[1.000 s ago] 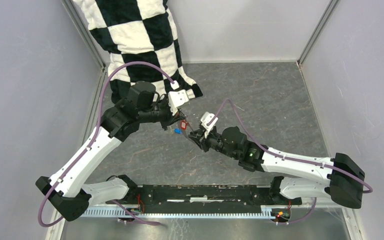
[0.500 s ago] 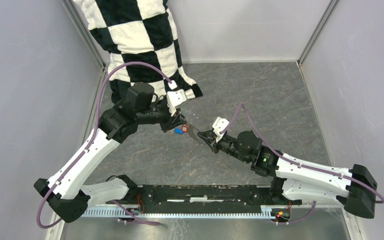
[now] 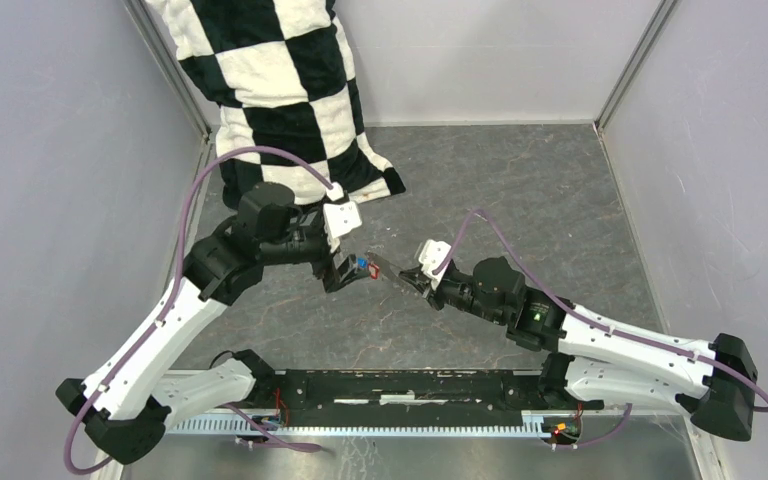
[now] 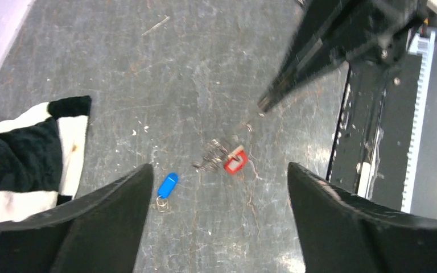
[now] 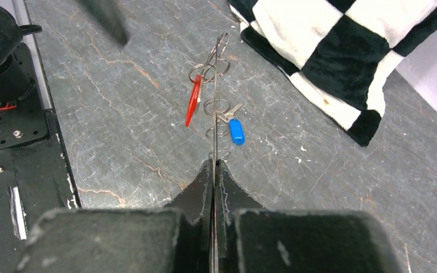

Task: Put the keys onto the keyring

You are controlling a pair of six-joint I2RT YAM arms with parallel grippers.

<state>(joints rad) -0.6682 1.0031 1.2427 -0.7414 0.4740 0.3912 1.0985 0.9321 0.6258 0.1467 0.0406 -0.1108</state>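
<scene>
shiny metal keyring [image 5: 215,114], fuzzy cloth [image 5: 330,51]

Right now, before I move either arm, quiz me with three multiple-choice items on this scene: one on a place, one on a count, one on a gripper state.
1. Where is the blue key?
A) in the air, hanging from the keyring
B) on top of the cloth
C) on the black base rail

2. How many keys show?
A) one
B) two
C) four

3. How do the grippers stand?
A) left gripper open, right gripper shut on the keyring
B) both open
C) both shut on keys

Answers:
1 A: it hangs from the keyring that the right gripper holds up.
2 B: only one blue and one red appear.
3 A: the left fingers stand wide apart, while the right ones pinch the thin hoop.
</scene>
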